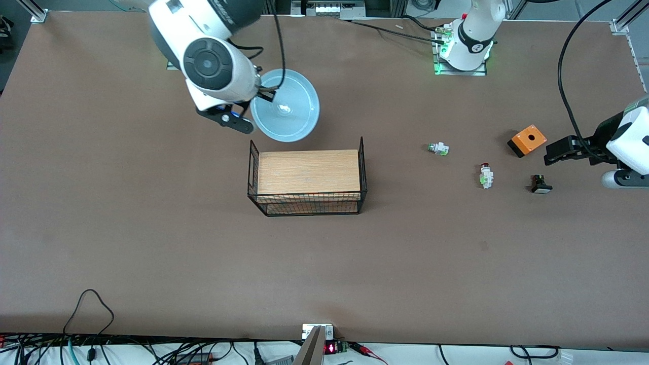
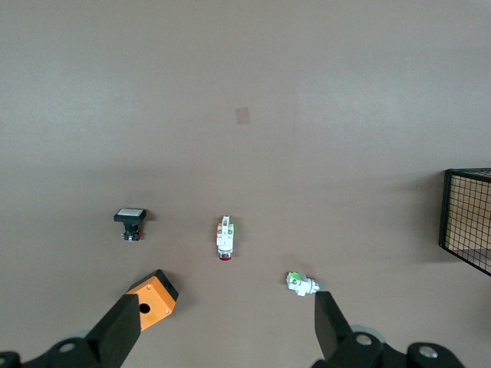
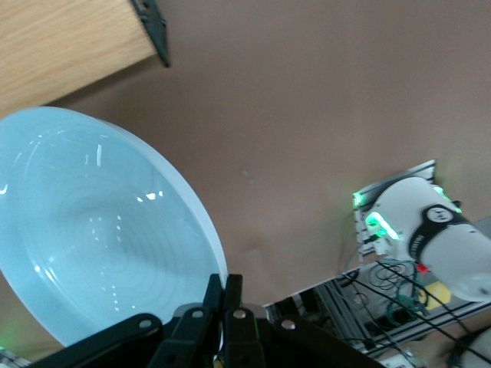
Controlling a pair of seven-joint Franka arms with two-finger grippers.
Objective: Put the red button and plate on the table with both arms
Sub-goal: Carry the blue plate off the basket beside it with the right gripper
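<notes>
The light blue plate (image 1: 286, 105) hangs tilted over the table (image 1: 127, 243), above the spot between the right arm's base and the basket. My right gripper (image 1: 264, 91) is shut on its rim, and in the right wrist view the right gripper (image 3: 223, 287) pinches the edge of the plate (image 3: 100, 230). The red button (image 1: 486, 176) lies on its side on the table toward the left arm's end. My left gripper (image 1: 550, 153) is open and holds nothing, over the table beside the orange box. In the left wrist view the red button (image 2: 225, 238) lies ahead of the left gripper (image 2: 222, 333).
A black wire basket with a wooden top (image 1: 307, 177) stands mid-table. Around the red button lie a green-capped whitish part (image 1: 438, 148), an orange box (image 1: 527, 140) and a black-and-white button (image 1: 541, 184). Cables run along the table's edge nearest the front camera.
</notes>
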